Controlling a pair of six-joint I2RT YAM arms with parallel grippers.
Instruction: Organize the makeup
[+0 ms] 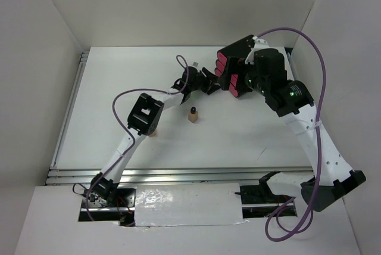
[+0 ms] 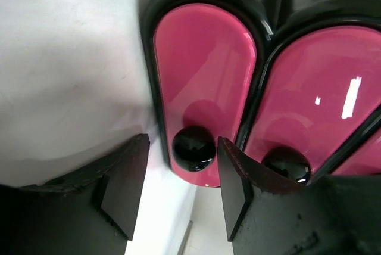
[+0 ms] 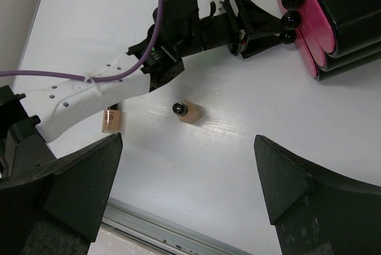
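A tan bottle with a black cap (image 1: 192,115) stands upright mid-table; it also shows in the right wrist view (image 3: 187,111). A second tan bottle (image 3: 111,120) lies partly under the left arm (image 1: 153,131). The compacts are out of view. My left gripper (image 2: 178,186) is open, with its fingers on either side of the black knob (image 2: 193,148) of the outermost pink drawer front (image 2: 205,70), not closed on it. My right gripper (image 3: 187,189) is open wide and empty, high above the table.
The black box with pink drawer fronts (image 1: 238,67) stands at the back right, under the right wrist (image 1: 268,70). A second pink front and knob (image 2: 286,162) sit beside the first. The table's metal rail (image 1: 178,174) runs along the near edge.
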